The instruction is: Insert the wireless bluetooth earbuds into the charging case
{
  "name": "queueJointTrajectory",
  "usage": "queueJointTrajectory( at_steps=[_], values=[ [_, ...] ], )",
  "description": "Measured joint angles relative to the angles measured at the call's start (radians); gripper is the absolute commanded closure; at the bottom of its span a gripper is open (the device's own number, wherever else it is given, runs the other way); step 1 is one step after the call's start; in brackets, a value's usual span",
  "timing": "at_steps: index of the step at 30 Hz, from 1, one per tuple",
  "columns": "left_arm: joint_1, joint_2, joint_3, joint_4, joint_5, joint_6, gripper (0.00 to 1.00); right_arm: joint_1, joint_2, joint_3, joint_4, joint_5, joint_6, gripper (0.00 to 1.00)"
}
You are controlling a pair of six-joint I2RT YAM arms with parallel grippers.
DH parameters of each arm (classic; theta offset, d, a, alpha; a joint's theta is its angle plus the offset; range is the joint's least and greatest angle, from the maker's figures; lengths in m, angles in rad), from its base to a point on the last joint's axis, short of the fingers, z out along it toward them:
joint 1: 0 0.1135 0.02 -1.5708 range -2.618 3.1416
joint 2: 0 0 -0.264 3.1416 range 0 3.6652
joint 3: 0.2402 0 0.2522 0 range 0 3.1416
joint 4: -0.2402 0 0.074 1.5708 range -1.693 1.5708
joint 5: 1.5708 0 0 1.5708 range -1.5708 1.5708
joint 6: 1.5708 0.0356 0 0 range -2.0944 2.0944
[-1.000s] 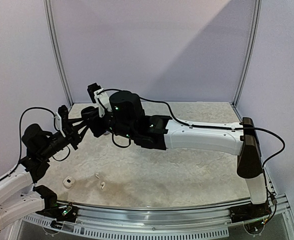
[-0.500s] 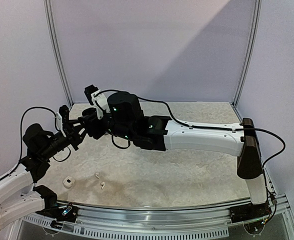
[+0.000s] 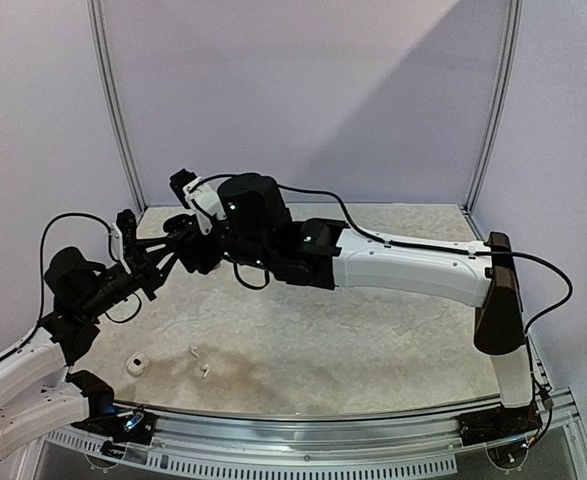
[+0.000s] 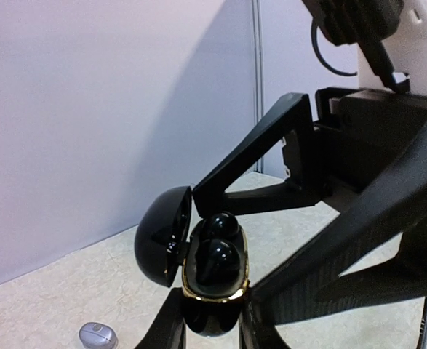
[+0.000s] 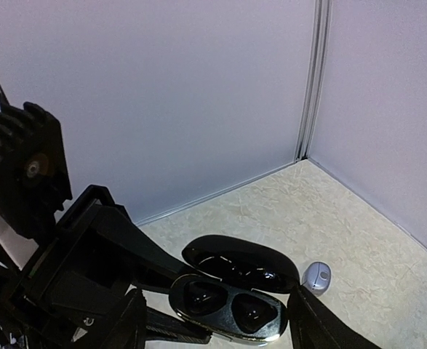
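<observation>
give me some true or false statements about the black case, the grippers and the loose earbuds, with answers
1. The black case has its lid open. True.
2. Its sockets are empty. False: two black earbuds sit in them.
3. The left gripper is shut on the black case. True.
4. The right gripper is shut. False: it is open, with a finger on either side of the case.
5. Two white earbuds lie on the table. True.
</observation>
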Motion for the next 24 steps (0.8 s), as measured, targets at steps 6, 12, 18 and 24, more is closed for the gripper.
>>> queueJointTrajectory(
  at_steps=[6,12,18,24],
  values=[
    [0.0,0.013,0.0,-0.023,-0.008,0.014,1.0,-0.003,-0.093,0.0,-0.088,-0.057,-0.037,0.32],
    [0.0,0.011,0.035,-0.128,0.107,0.166,1.0,-0.008,-0.222,0.019,-0.129,-0.047,-0.006,0.33],
    [0.0,0.006,0.144,-0.401,0.28,0.537,1.0,-0.045,-0.196,0.082,-0.221,0.027,0.101,0.36],
    [0.0,0.027,0.172,-0.521,0.361,0.717,1.0,-0.06,-0.077,0.1,-0.304,0.035,0.165,0.41]
  ],
)
